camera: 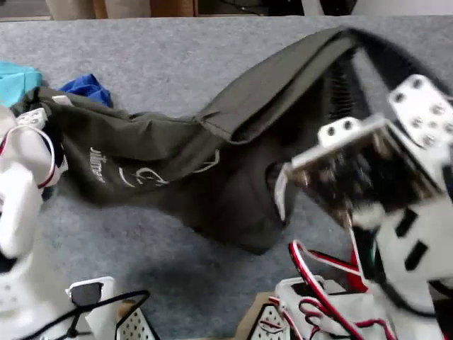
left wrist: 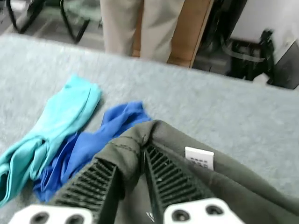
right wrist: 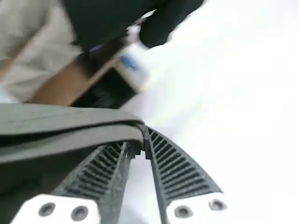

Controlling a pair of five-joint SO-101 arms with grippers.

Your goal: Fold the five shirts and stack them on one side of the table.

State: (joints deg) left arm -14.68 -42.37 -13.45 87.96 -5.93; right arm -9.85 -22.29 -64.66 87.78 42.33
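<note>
Grey desk (camera: pixel 212 57). Olive shirt (camera: pixel 212 163), centre, stretched between left end effector (left wrist: pixel 133 161) and right end effector (right wrist: pixel 140 142), both clamped on its edge. Blue shirt (camera: pixel 88 88), teal shirt (camera: pixel 15 78): upper left, crumpled. Right arm (camera: pixel 410 212) covers olive shirt's right end.

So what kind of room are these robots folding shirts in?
Probably a robot lab or workshop, not a home: a grey felt table, robot arms whose left gripper and right gripper pinch an olive shirt, and chair legs behind.
</note>
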